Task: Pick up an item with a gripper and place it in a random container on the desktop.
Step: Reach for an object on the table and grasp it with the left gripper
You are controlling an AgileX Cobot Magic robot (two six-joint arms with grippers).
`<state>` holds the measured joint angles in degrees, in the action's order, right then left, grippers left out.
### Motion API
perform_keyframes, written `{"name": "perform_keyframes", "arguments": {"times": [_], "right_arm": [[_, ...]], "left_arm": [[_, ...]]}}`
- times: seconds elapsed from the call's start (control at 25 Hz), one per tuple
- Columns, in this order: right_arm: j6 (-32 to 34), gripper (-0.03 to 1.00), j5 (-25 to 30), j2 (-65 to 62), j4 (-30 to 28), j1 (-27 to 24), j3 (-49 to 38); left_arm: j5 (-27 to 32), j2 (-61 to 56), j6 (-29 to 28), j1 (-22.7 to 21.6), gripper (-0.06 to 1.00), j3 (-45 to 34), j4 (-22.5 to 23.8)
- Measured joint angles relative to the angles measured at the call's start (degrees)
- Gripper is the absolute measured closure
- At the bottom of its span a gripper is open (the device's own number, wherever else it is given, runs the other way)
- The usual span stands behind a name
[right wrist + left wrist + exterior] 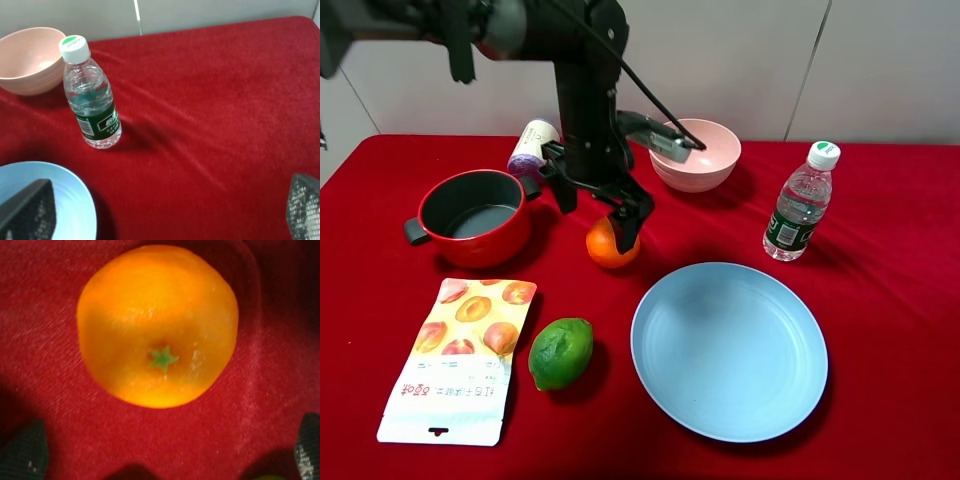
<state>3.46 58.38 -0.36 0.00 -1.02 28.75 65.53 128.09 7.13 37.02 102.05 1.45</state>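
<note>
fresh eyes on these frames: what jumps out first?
The orange mandarin at mid-table, with the black left gripper right above it, jaws open. After that, the big light blue plate at front right, and the red pot to the left of the mandarin.

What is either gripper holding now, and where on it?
Nothing. The left gripper hangs open at the mandarin, jaws not closed on it; the right gripper is open and empty.

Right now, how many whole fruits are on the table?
2: the mandarin at the left gripper, right of the pot; the lime nearer the camera, beside the snack packet.
</note>
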Motion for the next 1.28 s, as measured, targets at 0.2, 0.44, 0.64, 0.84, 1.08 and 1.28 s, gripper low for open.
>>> {"name": "perform_keyframes", "arguments": {"times": [0.2, 0.44, 0.64, 0.84, 1.08, 1.28], "right_arm": [[0.0, 0.28, 0.0, 0.0, 0.0, 0.0, 0.0], [0.0, 0.28, 0.0, 0.0, 0.0, 0.0, 0.0], [0.0, 0.28, 0.0, 0.0, 0.0, 0.0, 0.0], [0.0, 0.28, 0.0, 0.0, 0.4, 0.0, 0.0], [0.0, 0.28, 0.0, 0.0, 0.6, 0.0, 0.0], [0.0, 0.28, 0.0, 0.0, 0.6, 0.0, 0.0]], "left_arm": [[-1.9, 1.9, 0.1, 0.9, -0.04, 0.0, 1.7], [-4.9, 4.3, 0.1, 0.9, -0.04, 0.0, 2.1], [-8.3, 6.3, 0.1, 0.9, -0.04, 0.1, 2.8], [-11.5, 7.3, 1.2, 0.9, -0.04, 0.1, 2.8], [-12.7, 7.3, 1.4, 0.9, -0.03, 0.1, 2.8], [-13.1, 7.3, 1.5, 0.9, 0.04, 0.1, 2.8]]}}
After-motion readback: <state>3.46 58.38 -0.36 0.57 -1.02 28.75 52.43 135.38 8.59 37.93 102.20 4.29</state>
